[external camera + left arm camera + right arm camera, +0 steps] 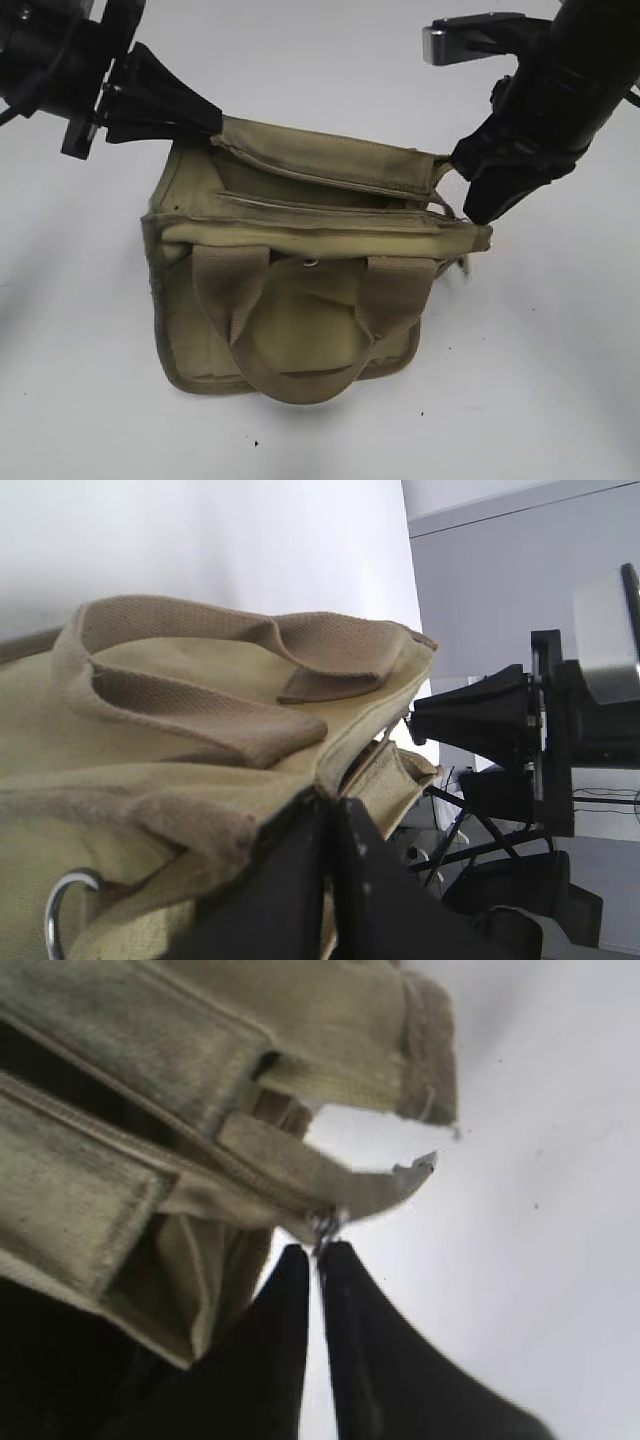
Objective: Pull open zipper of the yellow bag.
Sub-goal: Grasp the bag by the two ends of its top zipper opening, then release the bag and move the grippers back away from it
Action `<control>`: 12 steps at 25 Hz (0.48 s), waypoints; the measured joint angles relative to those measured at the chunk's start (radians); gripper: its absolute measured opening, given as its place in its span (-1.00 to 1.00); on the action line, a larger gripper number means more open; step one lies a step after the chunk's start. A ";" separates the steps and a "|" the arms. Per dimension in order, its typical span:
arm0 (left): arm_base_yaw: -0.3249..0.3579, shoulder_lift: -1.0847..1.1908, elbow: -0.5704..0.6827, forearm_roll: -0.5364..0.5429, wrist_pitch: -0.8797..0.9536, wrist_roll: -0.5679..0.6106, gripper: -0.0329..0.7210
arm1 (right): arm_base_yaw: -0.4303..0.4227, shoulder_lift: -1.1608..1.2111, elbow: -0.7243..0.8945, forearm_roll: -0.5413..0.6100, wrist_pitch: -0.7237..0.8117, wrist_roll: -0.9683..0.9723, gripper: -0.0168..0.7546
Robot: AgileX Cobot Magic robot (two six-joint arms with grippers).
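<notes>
Right wrist view alone shows the right gripper (320, 1252) pinching the zipper (326, 1224) pull; left gripper (330, 815) clamps the yellow bag (300, 300).

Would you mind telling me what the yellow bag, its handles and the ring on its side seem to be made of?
The yellow bag looks like matte woven canvas: a coarse weave shows in the left wrist view. Its handles seem to be flat ribbed webbing in a darker khaki. The ring looks like polished metal, silvery with a bright glint, though plated plastic cannot be ruled out.
</notes>
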 joint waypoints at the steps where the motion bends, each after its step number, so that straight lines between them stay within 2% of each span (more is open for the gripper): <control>1: 0.000 -0.001 0.000 0.000 0.000 0.000 -0.83 | 0.000 -0.009 0.001 0.023 0.000 0.001 -0.79; 4: 0.000 -0.025 0.000 0.003 -0.005 0.006 -0.48 | 0.000 -0.057 0.001 0.068 0.000 0.019 -0.24; 7: 0.000 -0.080 0.000 0.012 -0.031 0.010 0.04 | 0.000 -0.115 0.001 0.074 0.010 0.061 0.35; 9: 0.000 -0.126 0.000 0.044 -0.039 0.011 0.23 | 0.000 -0.152 0.004 0.075 0.037 0.073 0.56; 12: 0.000 -0.227 0.000 0.179 -0.056 0.007 0.35 | 0.000 -0.216 0.061 0.079 0.053 0.080 0.62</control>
